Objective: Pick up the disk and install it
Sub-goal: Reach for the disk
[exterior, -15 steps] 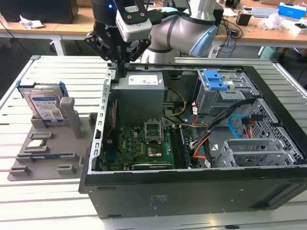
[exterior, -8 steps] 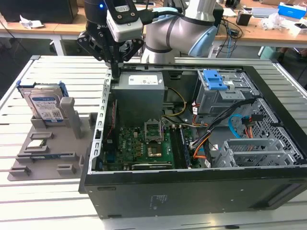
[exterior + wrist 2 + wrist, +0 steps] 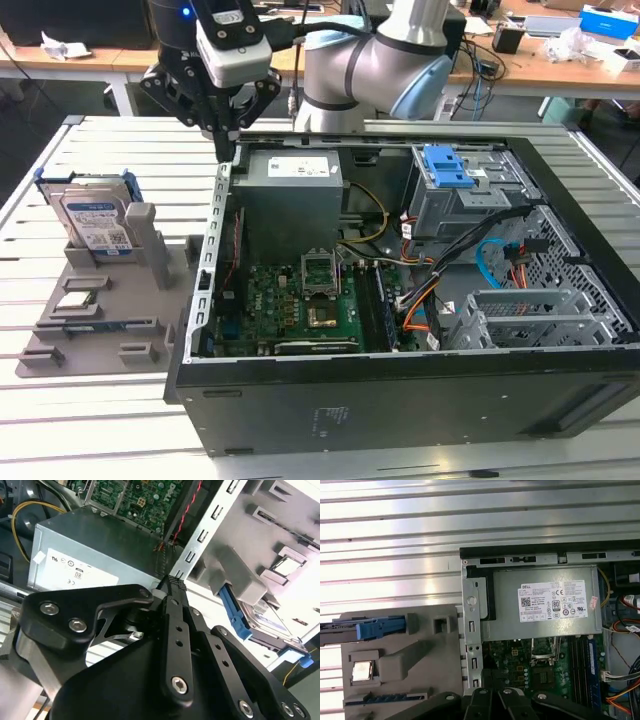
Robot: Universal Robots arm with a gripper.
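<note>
- None of the task is done: the disk (image 3: 95, 222) stands upright in the grey holder (image 3: 130, 300), outside the computer case (image 3: 400, 390), off its wall on the exterior view's left.
- Pickup and installation both remain.
- Gripper (image 3: 228, 148): fingers closed together, grasping nothing, poised over the case's corner by the power supply (image 3: 290, 170), well apart from the disk.

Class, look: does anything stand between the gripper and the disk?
Nothing visible does. The gripper hangs above a corner of the computer case; the disk stands upright in its grey holder, top edge uncovered.
</note>
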